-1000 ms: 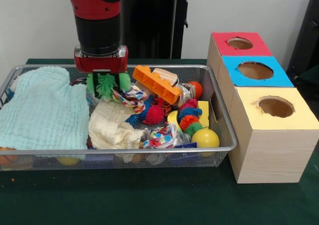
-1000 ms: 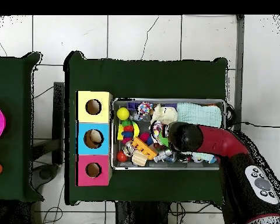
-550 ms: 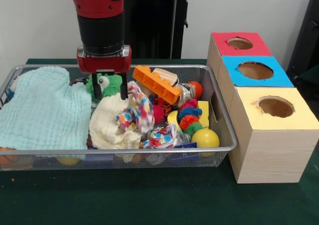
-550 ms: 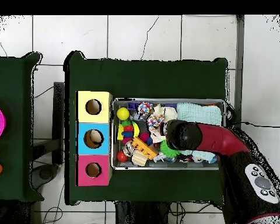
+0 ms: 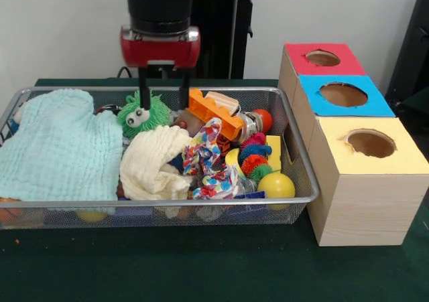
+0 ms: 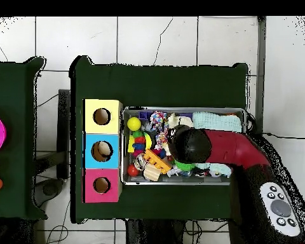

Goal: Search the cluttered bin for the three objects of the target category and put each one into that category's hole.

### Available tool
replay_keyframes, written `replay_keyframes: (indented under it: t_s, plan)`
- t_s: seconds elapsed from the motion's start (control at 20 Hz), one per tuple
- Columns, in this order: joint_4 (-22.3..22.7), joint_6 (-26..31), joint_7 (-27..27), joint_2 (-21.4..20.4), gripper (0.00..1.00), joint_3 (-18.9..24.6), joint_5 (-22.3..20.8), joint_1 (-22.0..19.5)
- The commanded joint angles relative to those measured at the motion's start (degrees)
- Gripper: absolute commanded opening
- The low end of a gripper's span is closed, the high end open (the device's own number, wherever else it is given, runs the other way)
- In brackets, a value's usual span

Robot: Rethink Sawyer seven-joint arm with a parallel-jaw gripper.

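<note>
My gripper hangs open and empty over the back of the wire bin, its two black fingers apart. Just below it to the left sits a green fuzzy toy with eyes, and to the right an orange toothed block. A multicoloured rag toy lies draped over the clutter in front. Spiky balls, a yellow ball and a small red ball crowd the bin's right end. In the overhead view the arm's wrist hides the gripper.
A light blue cloth fills the bin's left part, with a cream cloth beside it. Right of the bin stand three boxes with round holes: red, blue and yellow. Something pale shows inside the blue box's hole.
The gripper has risen out of the clutter and shifted right in the front view. The multicoloured rag toy that hung beside its finger now lies on the pile. The green fuzzy toy is uncovered.
</note>
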Motion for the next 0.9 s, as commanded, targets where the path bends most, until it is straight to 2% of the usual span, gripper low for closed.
replay_keyframes:
  t_s: [0.05, 0.45, 0.9]
  plan:
    - [4.3, 4.4, 6.8, -2.3, 1.0, -1.5, 0.8, 3.8]
    - [3.9, -5.8, 11.9, 3.4, 1.0, -4.5, -0.7, 7.3]
    - [0.9, -12.7, 10.5, 9.0, 1.0, -6.2, -0.6, 8.1]
